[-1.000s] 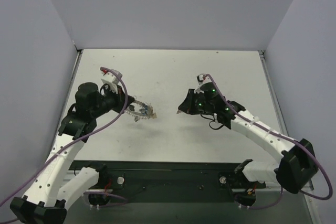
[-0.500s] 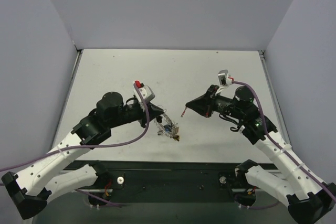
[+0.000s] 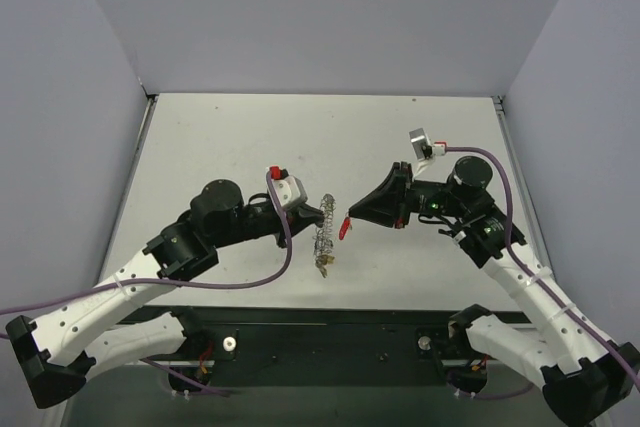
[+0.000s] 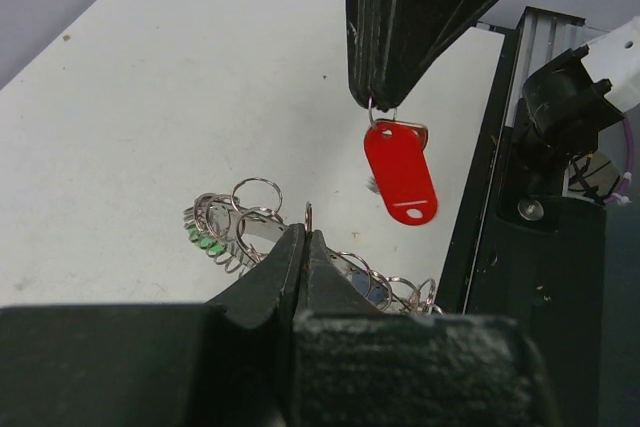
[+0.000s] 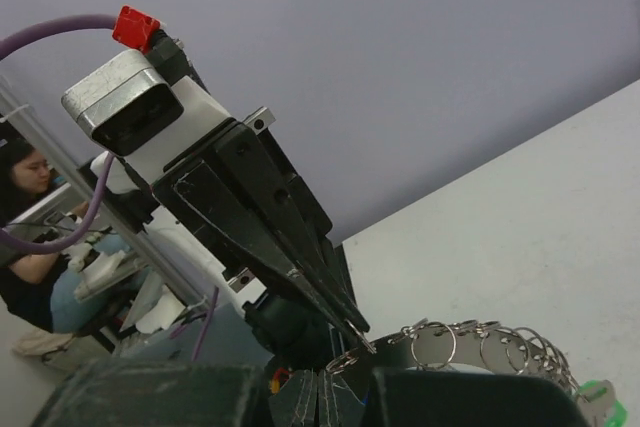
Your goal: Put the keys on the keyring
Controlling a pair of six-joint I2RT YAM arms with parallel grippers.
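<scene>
The keyring (image 3: 322,239) hangs edge-on above the table, a silvery hoop strung with small rings, with a green key (image 4: 205,239) and a blue key (image 4: 388,292) on it. My left gripper (image 3: 320,218) is shut on one of its small rings (image 4: 308,215). Just to the right, my right gripper (image 3: 351,218) is shut on the small ring of a red key (image 4: 400,172), which dangles beside the hoop without touching it. In the right wrist view the hoop (image 5: 470,342) stretches to the right in front of my shut right gripper (image 5: 320,394), with the left gripper's fingers (image 5: 285,247) above it.
The white table (image 3: 300,137) is walled by grey panels on three sides. A black rail (image 3: 320,332) with both arm bases runs along the near edge. A person shows beyond the table at the left of the right wrist view.
My left gripper carried the keyring right, toward the centre, and it now hangs edge-on. My right gripper came up with the red key, and the gap to the hoop narrowed.
</scene>
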